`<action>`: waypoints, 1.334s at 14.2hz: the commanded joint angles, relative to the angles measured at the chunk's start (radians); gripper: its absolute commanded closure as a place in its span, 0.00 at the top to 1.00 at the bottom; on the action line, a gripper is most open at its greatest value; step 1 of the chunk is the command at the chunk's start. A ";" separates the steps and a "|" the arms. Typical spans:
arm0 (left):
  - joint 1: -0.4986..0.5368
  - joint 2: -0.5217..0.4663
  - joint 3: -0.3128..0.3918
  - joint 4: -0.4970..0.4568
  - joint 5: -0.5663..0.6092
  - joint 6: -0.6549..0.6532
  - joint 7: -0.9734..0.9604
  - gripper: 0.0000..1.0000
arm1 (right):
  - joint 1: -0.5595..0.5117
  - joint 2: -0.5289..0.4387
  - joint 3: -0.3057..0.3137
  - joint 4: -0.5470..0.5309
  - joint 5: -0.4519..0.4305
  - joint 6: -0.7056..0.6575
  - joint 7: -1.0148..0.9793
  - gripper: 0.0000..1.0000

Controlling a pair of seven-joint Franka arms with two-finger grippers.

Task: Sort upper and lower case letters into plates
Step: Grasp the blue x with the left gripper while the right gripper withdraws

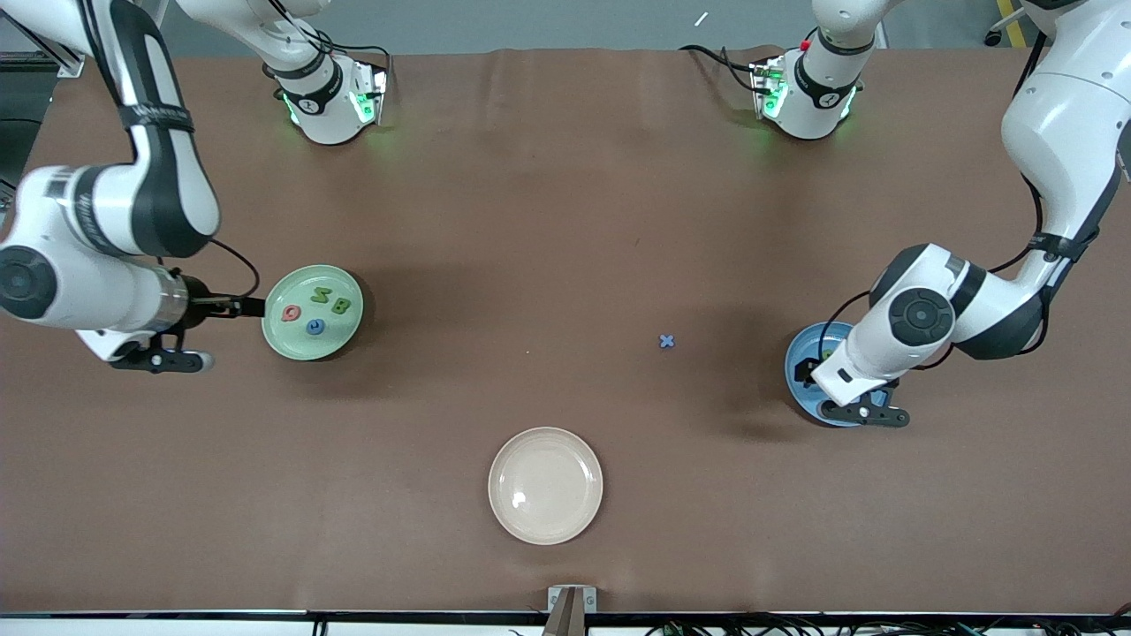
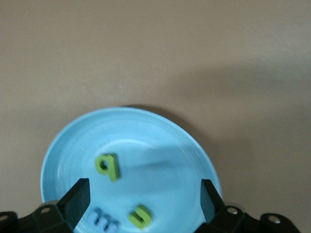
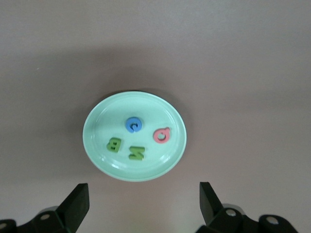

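Note:
The pale mint green plate (image 1: 287,343) (image 3: 146,103) lies toward the right arm's end of the table. It holds a pink Q (image 3: 162,135), a blue C (image 3: 133,124), a green M (image 3: 137,153) and a green B (image 3: 114,144). My right gripper (image 1: 168,360) (image 3: 143,191) hangs open and empty over the table beside this plate. The bright blue plate (image 1: 808,347) (image 2: 160,143) lies toward the left arm's end, partly hidden by the left arm. In it lie a green q (image 2: 108,165), a green s (image 2: 140,215) and a blue m (image 2: 104,221). Over it my left gripper (image 1: 861,413) (image 2: 144,187) is open and holds nothing.
A small blue x (image 1: 667,341) lies alone on the brown table between the two plates, closer to the blue one. A cream-white plate (image 1: 545,485), with nothing in it, sits nearer the front camera at the table's middle.

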 commanded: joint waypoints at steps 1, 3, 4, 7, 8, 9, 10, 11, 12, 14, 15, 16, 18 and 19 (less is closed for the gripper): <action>-0.068 -0.020 -0.042 -0.005 -0.054 -0.065 -0.187 1.00 | -0.043 0.017 0.010 0.136 -0.019 -0.127 -0.108 1.00; -0.126 -0.018 -0.050 -0.019 -0.070 -0.065 -0.300 1.00 | -0.093 0.014 0.012 0.176 -0.005 -0.148 -0.125 1.00; -0.166 -0.015 -0.051 -0.020 -0.086 -0.065 -0.368 1.00 | -0.112 0.009 0.012 0.187 -0.002 -0.145 -0.125 1.00; -0.264 -0.004 -0.048 -0.020 -0.102 -0.046 -0.479 1.00 | -0.143 0.007 0.013 0.225 -0.002 -0.149 -0.130 1.00; -0.281 0.005 -0.048 -0.022 -0.102 -0.028 -0.489 1.00 | -0.143 0.007 0.012 0.242 -0.002 -0.151 -0.137 1.00; -0.297 0.011 -0.046 -0.023 -0.102 -0.001 -0.509 1.00 | -0.143 0.007 0.012 0.255 -0.002 -0.152 -0.134 1.00; -0.312 0.020 -0.040 -0.025 -0.102 0.032 -0.522 1.00 | -0.141 0.007 0.013 0.261 -0.002 -0.152 -0.133 1.00; -0.326 0.026 -0.025 -0.025 -0.102 0.059 -0.522 1.00 | -0.141 0.009 0.015 0.262 0.001 -0.151 -0.133 1.00; -0.349 0.028 0.001 -0.025 -0.102 0.084 -0.532 1.00 | -0.141 0.013 0.015 0.274 0.010 -0.149 -0.136 1.00; -0.408 0.031 0.061 -0.022 -0.102 0.122 -0.568 1.00 | -0.132 0.018 0.018 0.314 0.012 -0.151 -0.134 1.00; -0.433 0.031 0.093 -0.022 -0.102 0.147 -0.581 1.00 | -0.123 0.018 0.018 0.324 0.001 -0.151 -0.131 1.00; -0.447 0.031 0.111 -0.022 -0.102 0.165 -0.591 0.99 | -0.120 0.018 0.018 0.328 0.007 -0.161 -0.131 1.00; -0.453 0.042 0.121 -0.022 -0.102 0.194 -0.594 0.94 | -0.124 0.018 0.018 0.334 0.013 -0.209 -0.128 1.00; -0.453 0.046 0.121 -0.020 -0.102 0.207 -0.595 0.90 | -0.127 0.018 0.018 0.333 0.015 -0.221 -0.125 1.00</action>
